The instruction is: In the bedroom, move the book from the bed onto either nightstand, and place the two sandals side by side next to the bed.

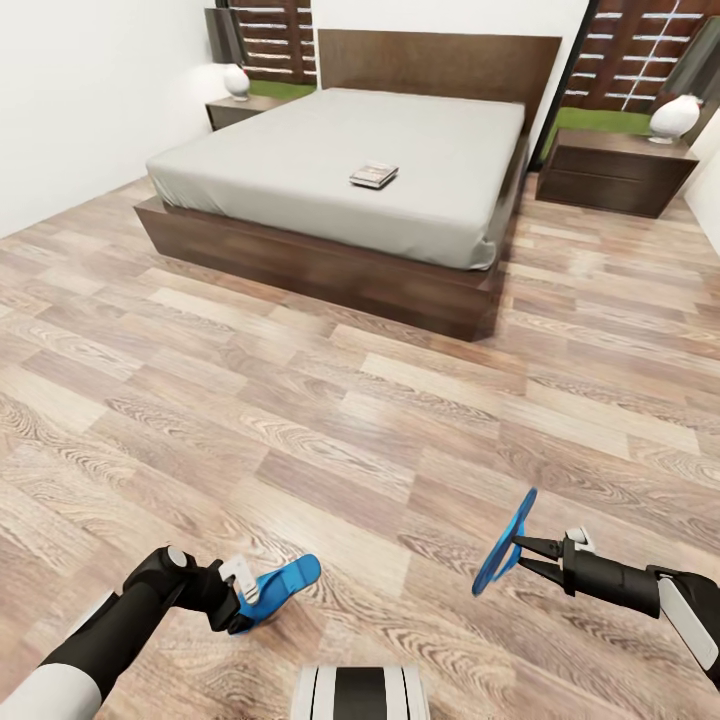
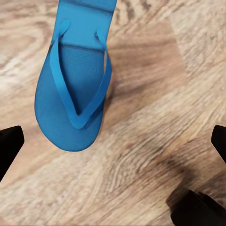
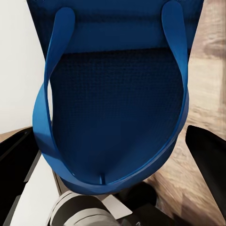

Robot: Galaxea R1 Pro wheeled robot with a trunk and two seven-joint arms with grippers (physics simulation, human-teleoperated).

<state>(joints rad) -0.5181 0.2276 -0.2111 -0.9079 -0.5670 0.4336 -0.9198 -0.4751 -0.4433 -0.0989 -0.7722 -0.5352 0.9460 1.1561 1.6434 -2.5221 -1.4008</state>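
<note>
The bed [image 1: 300, 165], with a grey mattress and dark wood frame, stands ahead across the floor. The book [image 1: 373, 175] lies flat near the mattress middle. A nightstand [image 1: 240, 108] stands at the bed's far left and another nightstand [image 1: 612, 172] at its right. My left gripper [image 1: 245, 598] is open above one blue sandal [image 1: 283, 583], which lies on the floor; the left wrist view shows this sandal [image 2: 75, 89] strap-side up. My right gripper [image 1: 522, 553] is shut on the other sandal [image 1: 505, 541], held on edge, and the right wrist view shows that sandal [image 3: 113, 117] close up.
A wide stretch of wood-plank floor [image 1: 330, 420] lies between me and the bed. A white lamp [image 1: 236, 80] sits on the left nightstand and another lamp [image 1: 673, 117] on the right one. A white wall [image 1: 80, 90] runs along the left.
</note>
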